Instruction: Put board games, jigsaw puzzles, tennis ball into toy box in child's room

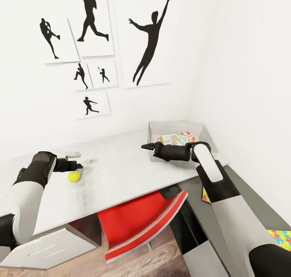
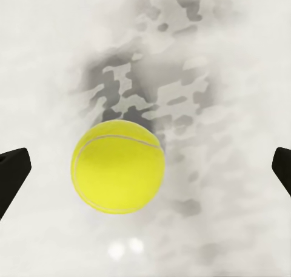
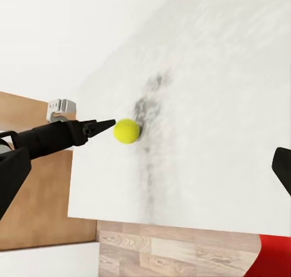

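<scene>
Left tool spread wide, poised above tennis ball at seven o'clock on tabletop. Best lowered straight, centred, closed gently to avoid rolling.

White walls, black sports silhouette posters, red chair, apparently wood-plank floor
</scene>
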Tool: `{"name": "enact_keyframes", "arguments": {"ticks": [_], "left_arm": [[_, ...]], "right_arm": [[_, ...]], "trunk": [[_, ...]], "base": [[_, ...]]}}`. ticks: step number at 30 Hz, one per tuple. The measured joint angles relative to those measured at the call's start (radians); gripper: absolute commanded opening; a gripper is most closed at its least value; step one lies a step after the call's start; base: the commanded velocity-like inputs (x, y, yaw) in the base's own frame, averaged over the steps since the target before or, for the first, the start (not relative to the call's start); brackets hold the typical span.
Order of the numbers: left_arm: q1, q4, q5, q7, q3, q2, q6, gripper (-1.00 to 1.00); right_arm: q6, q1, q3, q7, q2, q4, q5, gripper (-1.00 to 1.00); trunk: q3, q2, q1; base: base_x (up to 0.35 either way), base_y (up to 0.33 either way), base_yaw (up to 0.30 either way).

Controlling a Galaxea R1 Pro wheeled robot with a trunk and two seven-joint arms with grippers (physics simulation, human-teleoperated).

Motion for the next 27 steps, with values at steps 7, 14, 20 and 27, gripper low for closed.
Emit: {"name": "enact_keyframes", "arguments": {"ticks": [7,14,20,27], "left_arm": [[0.0,0.0,0.0,0.0,0.0,0.001,0.0,1.0],[0.0,0.0,0.0,0.0,0.0,0.001,0.0,1.0],[0.0,0.0,0.0,0.0,0.0,0.002,0.0,1.0],[0.0,-0.003,0.0,0.002,-0.001,0.005,-0.008,1.0]], "right_arm": [[0.0,0.0,0.0,0.0,-0.001,-0.001,0.0,1.0],[0.0,0.0,0.001,0.0,-0.001,-0.002,0.0,1.0],[0.0,0.0,0.0,0.0,-0.002,-0.004,0.0,1.0],[0.0,0.0,0.0,0.0,-0.001,-0.005,0.0,1.0]], "trunk": [[-0.011,0.0,0.0],[-0.022,0.0,0.0],[-0.032,0.0,0.0],[-0.043,0.0,0.0]], "base": [[0.0,0.0,0.0],[0.0,0.0,0.0],[0.0,0.0,0.0],[0.0,0.0,0.0]]}}
